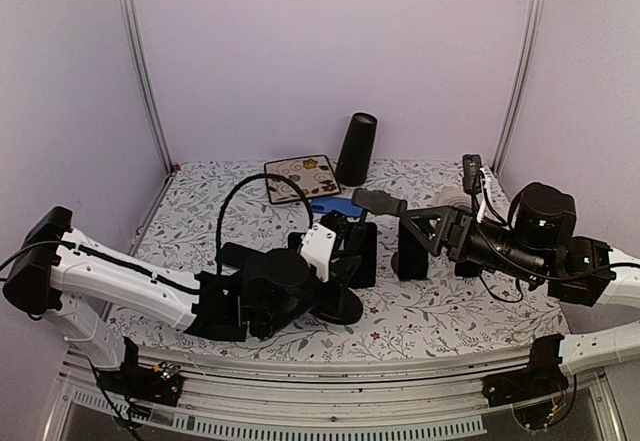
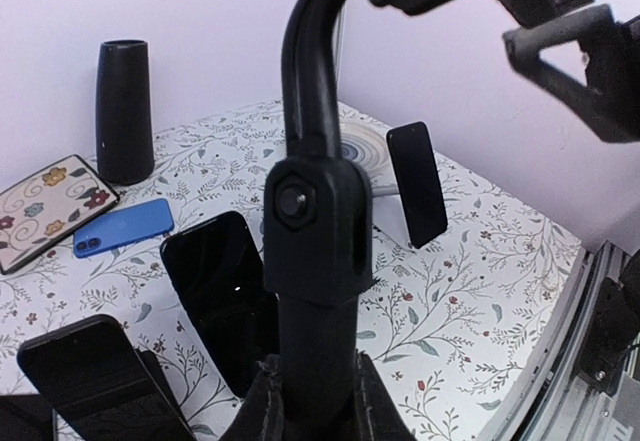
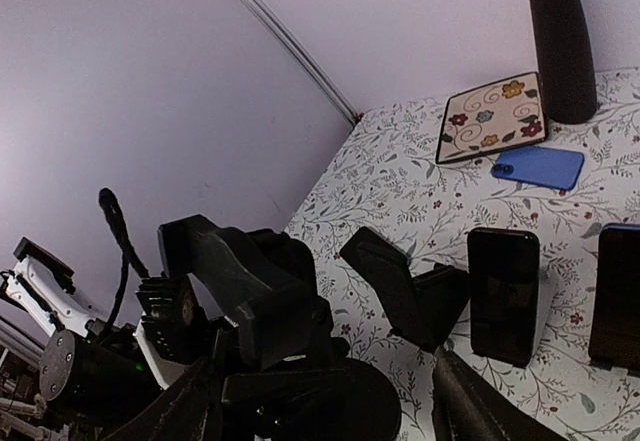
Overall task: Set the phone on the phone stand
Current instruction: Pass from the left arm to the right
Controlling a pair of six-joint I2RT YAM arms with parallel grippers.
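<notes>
Two jobs here: left claw (image 2: 310,401) pinched on phone stand (image 2: 318,231) stem, right claw (image 3: 330,381) spread near its top. Blue phone (image 1: 335,205) flat on bench (image 1: 450,321) behind. Hold stem steady; grip phone by long edges.

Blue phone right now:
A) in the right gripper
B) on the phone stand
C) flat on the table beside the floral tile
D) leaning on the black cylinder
C: the blue phone lies flat on the table, just beside the floral tile.
</notes>
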